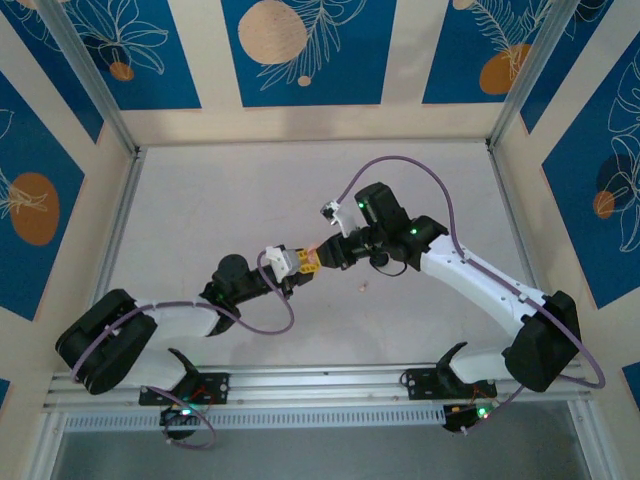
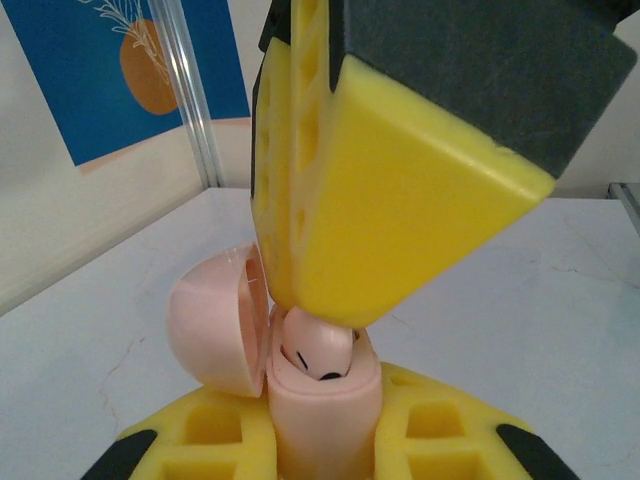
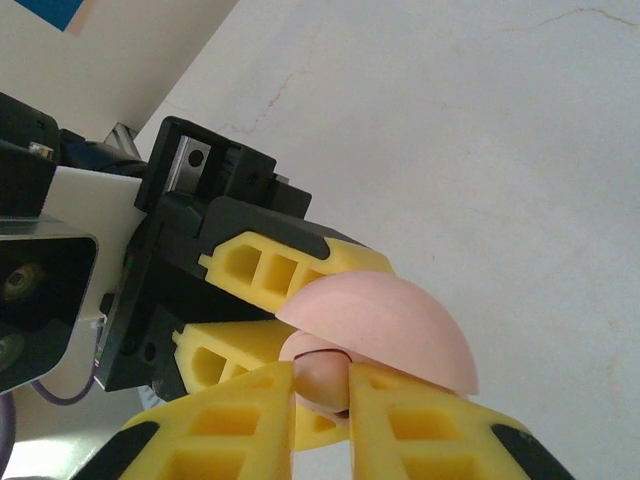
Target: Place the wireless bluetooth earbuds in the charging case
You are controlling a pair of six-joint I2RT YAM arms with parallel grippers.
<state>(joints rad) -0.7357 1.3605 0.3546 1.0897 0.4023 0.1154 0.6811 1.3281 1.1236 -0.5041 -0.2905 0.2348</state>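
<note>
Pink earbud (image 2: 318, 355) in open charging case (image 2: 315, 408) — left gripper (image 2: 320, 445) clamps case, right gripper (image 3: 320, 385) pinches bud; top view adds 1 loose bud (image 1: 363, 287).

The charging case (image 2: 320, 420) and earbud (image 2: 318, 352) are coloured pale pink, the left gripper (image 2: 325, 435) and right gripper (image 3: 320, 398) yellow and black. The surface (image 1: 250, 190) is white; the walls (image 1: 350, 60) are patterned blue with orange discs.

I hold the pink case (image 2: 322, 420) upright, its domed lid (image 2: 215, 325) swung open sideways; a pale pink earbud (image 2: 318, 352) sits in the case's mouth.
</note>
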